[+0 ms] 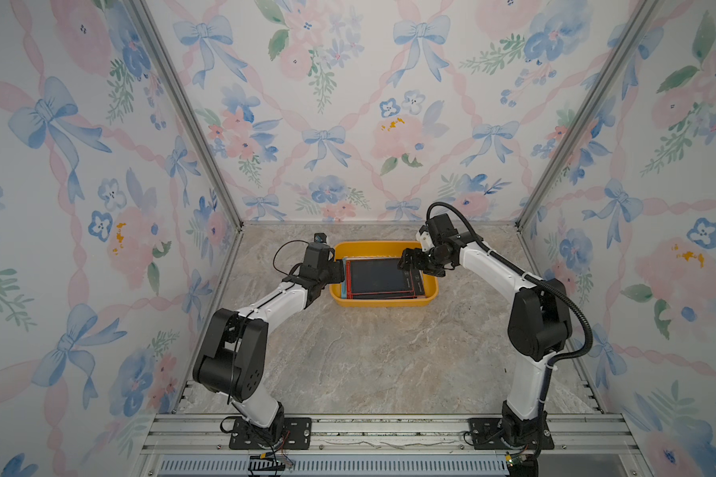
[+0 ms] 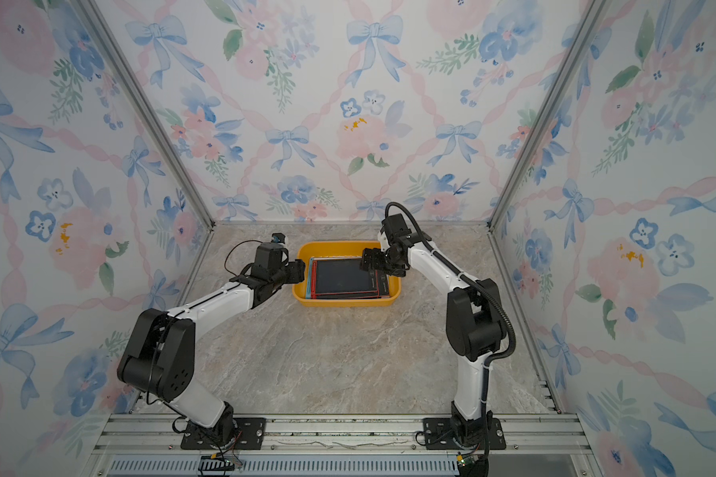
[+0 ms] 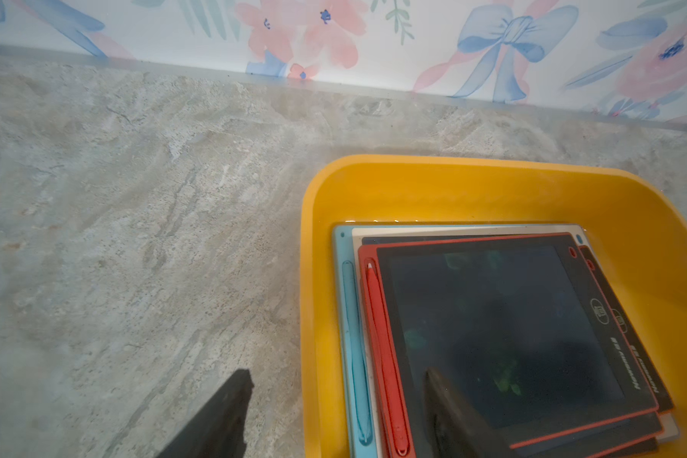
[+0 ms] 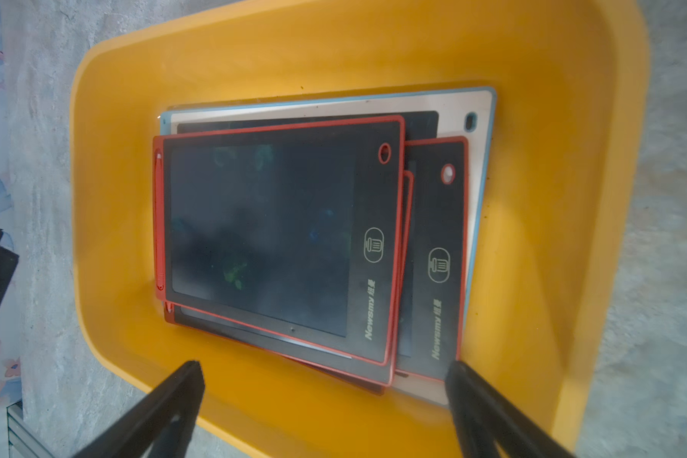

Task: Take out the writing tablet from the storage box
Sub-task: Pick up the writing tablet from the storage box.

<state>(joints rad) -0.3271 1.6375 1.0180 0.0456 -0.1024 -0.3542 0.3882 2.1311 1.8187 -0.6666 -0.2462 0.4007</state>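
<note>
The table (image 1: 368, 351) fills the lower middle of both top views. The box (image 1: 383, 304) sits on it just below the centre of the frame, close to the back wall. Inside lies a stack (image 4: 437, 222) of tablets, slightly fanned and flat on the box floor. The tablet (image 4: 262, 230) I'm after is the red-framed one on top. It lies in the box, not lifted, and neither of my claws has it.

My left claw (image 1: 340, 270) is at the left edge of the box in the top views. The left wrist view shows its fingers (image 3: 223, 416) spread and straddling the box wall. One is outside over the table and the other is inside above the tablet's screen. I see no contact with the wall.

My right claw (image 1: 406, 262) hangs over the right part of the box, spread wide and empty.

I judge this to be the set-up for the grasp. My left looks placed to pinch the wall and steady the box while my right takes the tablet. The tablet is thin and lies flat, so my right needs a finger under an edge. The best place looks like where the tablet overhangs the ones below. It should keep off the red stylus (image 3: 381, 357) clipped along the tablet's side.
</note>
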